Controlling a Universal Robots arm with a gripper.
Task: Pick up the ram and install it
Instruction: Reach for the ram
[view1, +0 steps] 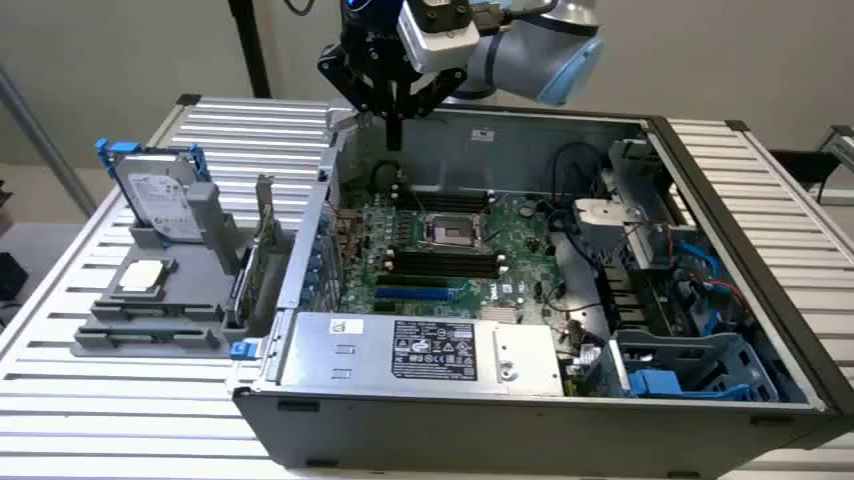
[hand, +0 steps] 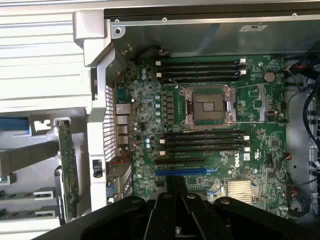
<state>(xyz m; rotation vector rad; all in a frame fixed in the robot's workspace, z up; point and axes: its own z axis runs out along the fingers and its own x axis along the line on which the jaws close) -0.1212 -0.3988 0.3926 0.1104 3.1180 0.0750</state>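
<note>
My gripper (view1: 395, 128) hangs shut and empty above the back left corner of the open computer case (view1: 534, 400). Its dark fingers (hand: 176, 207) are pressed together over the green motherboard (hand: 150, 120). Two slim green sticks, which look like the ram (view1: 150, 335), lie in slots of the grey holder (view1: 94, 345) on the table, at the exterior view's left of the case. In the wrist view a green expansion card (hand: 25, 212) shows beside the case wall. Black memory slots (view1: 441, 265) run across the board near the processor socket (hand: 209, 106), and more memory slots (hand: 205, 142) lie on each side of it.
The grey holder also carries a hard drive (view1: 158, 200), a square silver processor chip (view1: 143, 277) and an upright green expansion card (view1: 263, 250). Inside the case sit a power supply (view1: 414, 350), cables (view1: 694, 270) and drive bays. The case's left wall (view1: 314, 230) stands between holder and board.
</note>
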